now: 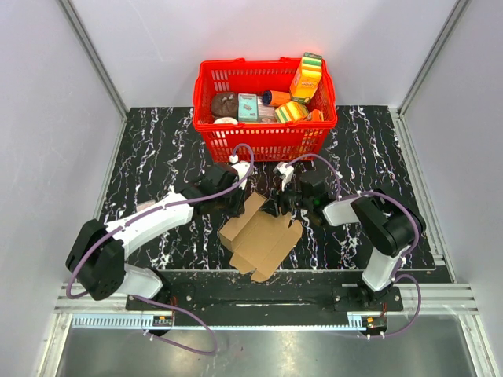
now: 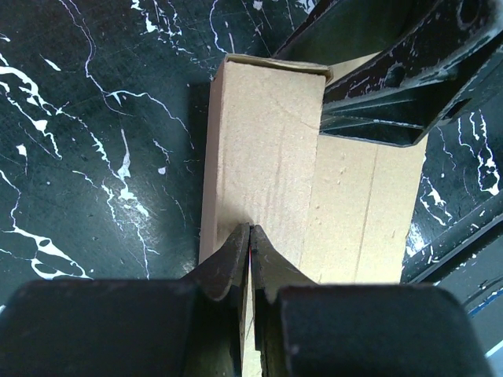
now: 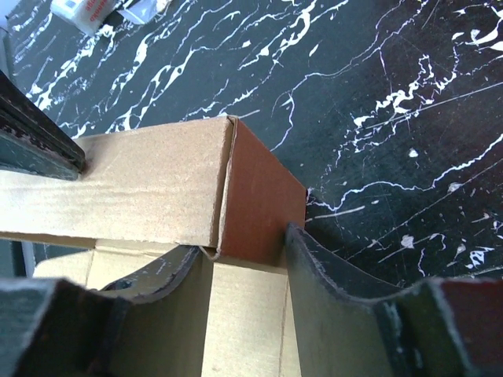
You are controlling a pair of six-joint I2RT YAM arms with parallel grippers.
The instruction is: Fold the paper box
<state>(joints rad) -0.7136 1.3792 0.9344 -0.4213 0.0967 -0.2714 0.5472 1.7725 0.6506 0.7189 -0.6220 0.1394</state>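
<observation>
Forming the walls: the left gripper [image 2: 250,234] presses on one upright wall of the box [image 1: 263,236], which lies half-folded on the table [image 1: 157,157] between the arms. The right gripper [image 3: 244,245] straddles the end flap [image 3: 259,196], jaws apart. The next move probably calls for closing on that flap and tucking it inward.

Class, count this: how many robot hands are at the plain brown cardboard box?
2. The left hand presses on a raised wall of the plain brown cardboard box; the right hand, open, straddles its folded end panel. No more seem hidden.
</observation>
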